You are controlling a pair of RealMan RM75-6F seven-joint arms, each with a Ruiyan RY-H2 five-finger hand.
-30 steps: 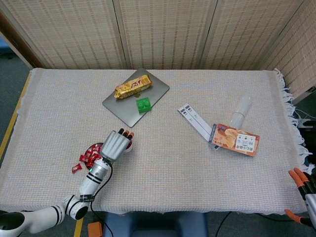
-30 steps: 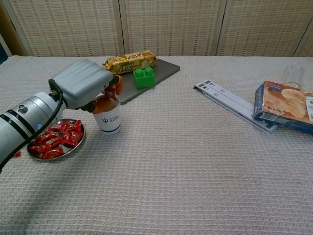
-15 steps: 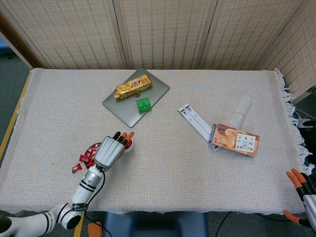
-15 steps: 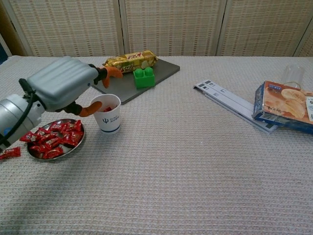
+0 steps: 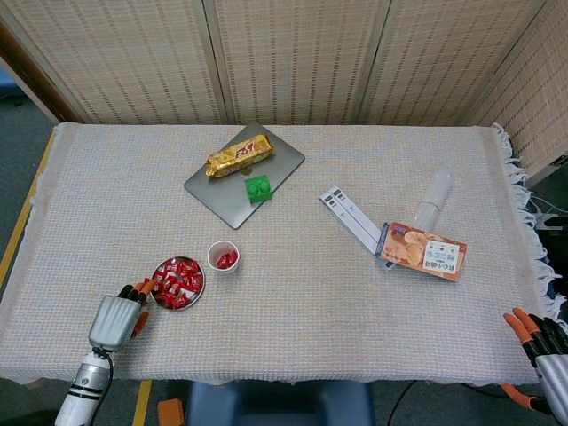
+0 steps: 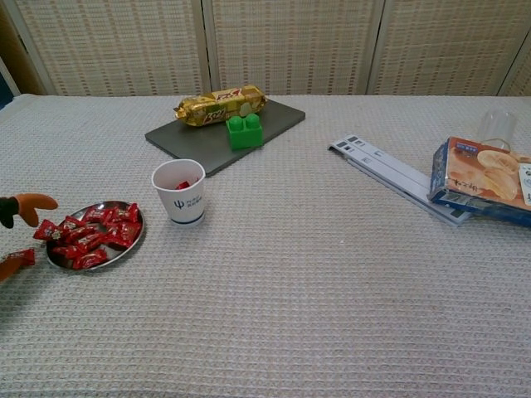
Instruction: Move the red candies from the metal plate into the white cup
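Head view. Red candies (image 5: 178, 282), shiny wrapped pieces, heaped on the round metal plate (image 5: 197, 293) toward 7 o'clock of the bench (image 5: 293, 293). A few more red pieces inside the white cup (image 5: 223, 256), just beside the plate at its 2 o'clock, upright. Left hand (image 5: 117, 319) at the plate's 8 o'clock, near the bench edge, grey back up, dark orange-tipped fingers reaching toward the rim; holding nothing that can be seen, open or closed cannot be told from here. Right hand (image 5: 546, 355) off the bench at 4 o'clock, orange-tipped fingers spread apart, empty. Grey board (image 5: 222, 191) toward 11 o'clock, carrying a gold snack bar (image 5: 238, 155) and a green block (image 5: 258, 188). Toward 3 o'clock a white strip (image 5: 351, 217), a biscuit box (image 5: 424, 251) and a clear tumbler (image 5: 433, 197) lying on its side.

Chest view. Cup (image 6: 180, 192) shown from the side, with a dark blue logo and one red candy peeking over the rim. Plate (image 6: 133, 240) seen as shallow and mirror-bright, candies (image 6: 90, 235) piled loosely. One stray candy (image 6: 18, 258) on the cloth at the plate's 8 o'clock, hidden in the head view. Of the left hand only orange fingertips (image 6: 33, 203) at the frame's left edge, apart from the plate. Right hand outside this view.
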